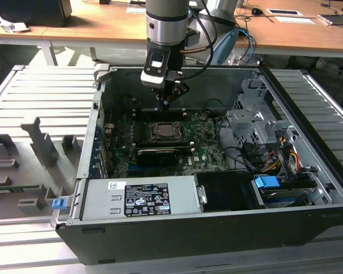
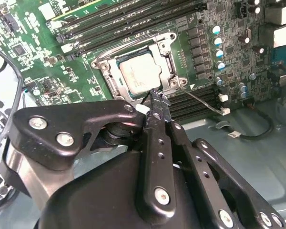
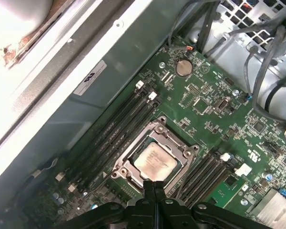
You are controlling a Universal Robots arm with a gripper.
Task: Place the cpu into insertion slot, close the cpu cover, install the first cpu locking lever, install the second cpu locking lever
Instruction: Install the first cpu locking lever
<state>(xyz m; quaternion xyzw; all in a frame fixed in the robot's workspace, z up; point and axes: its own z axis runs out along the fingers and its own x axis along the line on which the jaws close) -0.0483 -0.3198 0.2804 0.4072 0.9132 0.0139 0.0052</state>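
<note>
Grey slatted bench (image 1: 46, 91) carrying an open computer case (image 1: 177, 240); grey fixtures (image 1: 40, 142) at the exterior view's left.

cpu (image 3: 155, 160): silvery, seated in insertion slot (image 2: 115, 76) | cpu cover (image 3: 178, 138): flat around it

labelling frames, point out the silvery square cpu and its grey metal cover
pale silvery square cpu (image 3: 155, 160), first wrist view, middle of its face
thin grey metal cpu cover (image 3: 174, 143), first wrist view, frame bar beside the cpu

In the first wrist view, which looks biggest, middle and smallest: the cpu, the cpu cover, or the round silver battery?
1. cpu cover
2. cpu, framed inside its window
3. round silver battery, though farther from the camera
</note>
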